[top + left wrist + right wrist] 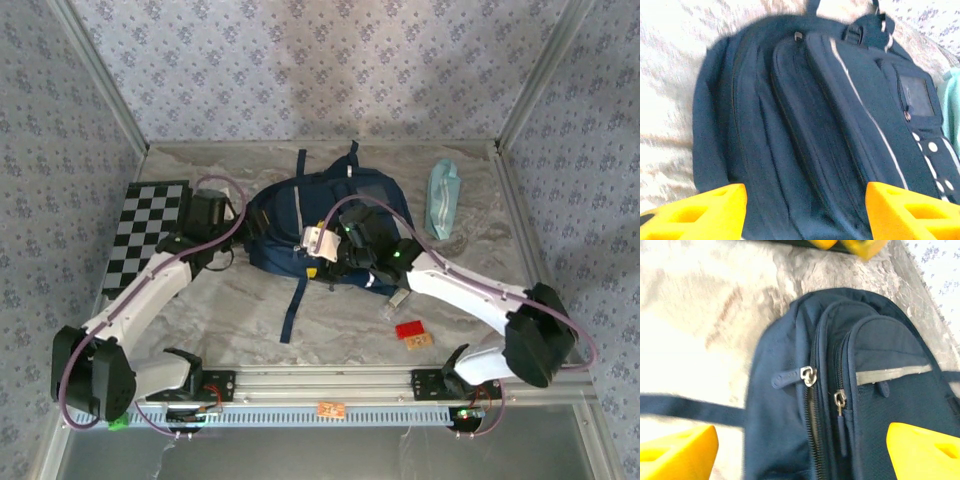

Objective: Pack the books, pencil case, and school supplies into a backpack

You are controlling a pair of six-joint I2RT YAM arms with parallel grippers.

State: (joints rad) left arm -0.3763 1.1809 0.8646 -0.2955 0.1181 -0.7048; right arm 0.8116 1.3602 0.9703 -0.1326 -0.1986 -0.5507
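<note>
The navy backpack [300, 210] lies flat mid-table, its straps trailing toward me. My left gripper [805, 210] is open at its left side, and dark fabric [805, 125] lies between the yellow fingers [700, 210]. Above the bag's near end, my right gripper [802, 452] is open over the backpack [780, 405] and holds nothing. Under it are two zipper pulls [808, 375], and the main zip looks parted. The teal pencil case [442, 198] lies at the back right. A small clear school supply [397, 298] rests near the right arm. The books are out of view.
A checkered board [148, 235] lies at the left, under the left arm. A red item [409, 329] and an orange tag [420, 341] sit near the front right. A loose strap [295, 300] runs toward the front rail. Walls close in the back and sides.
</note>
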